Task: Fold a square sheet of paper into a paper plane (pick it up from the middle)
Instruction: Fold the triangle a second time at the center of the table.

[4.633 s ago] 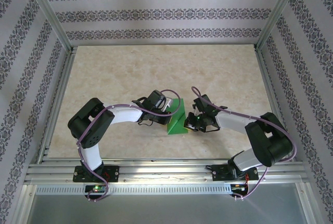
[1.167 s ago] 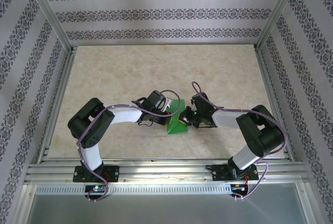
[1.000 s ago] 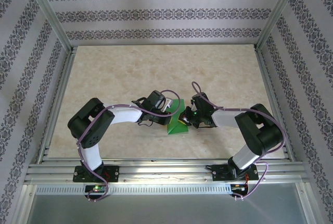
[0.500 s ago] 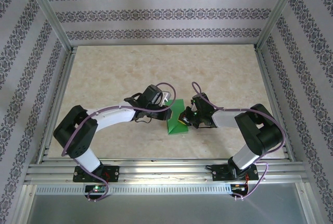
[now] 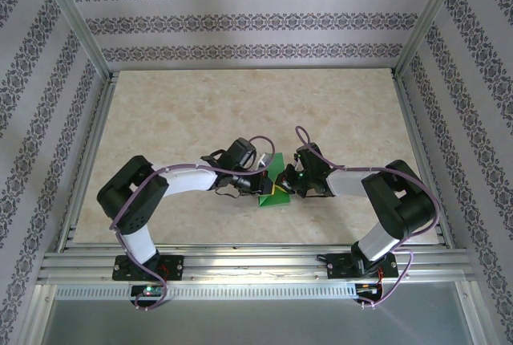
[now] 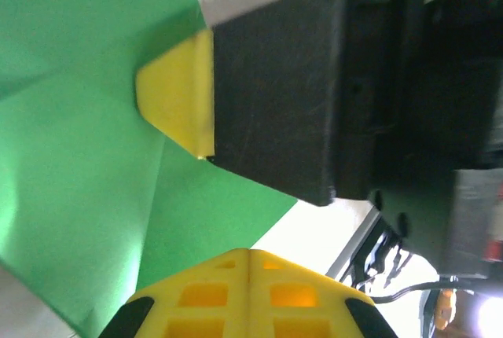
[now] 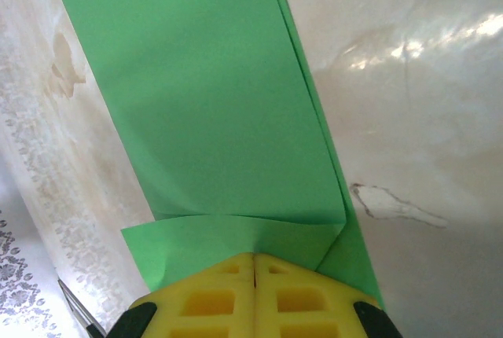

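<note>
While both arms lean in toward each other, the square sheet of paper (image 7: 204,102) lies flat on the table (image 5: 176,112), close to the near edge and roughly midway between the left and right edges. It's not really square anymore. From the right wrist camera it's a long green strip with a doubled edge down one side and a small flap turned across it right by the fingertips, so some folds are already in.

The right gripper (image 7: 254,275) is fully closed, yellow tips pressed together with nothing between them, sitting right at that flap. My guess is it's being used as a blunt finger to hold the flap down or flatten the crease, not to grab anything.

Same deal with the left gripper (image 6: 248,275): tips shut, empty, moving over the green from the opposite side. Its camera also catches the other claw's yellow tip touching the paper just across from it. I'd say the two are placed on opposite sides so the sheet can't slide while a crease gets worked.

Thin paper like this skates on a smooth table, so uneven pressing could skew the fold. It doesn't look like a dart yet, so I'd guess there are still plenty of folds to go.
</note>
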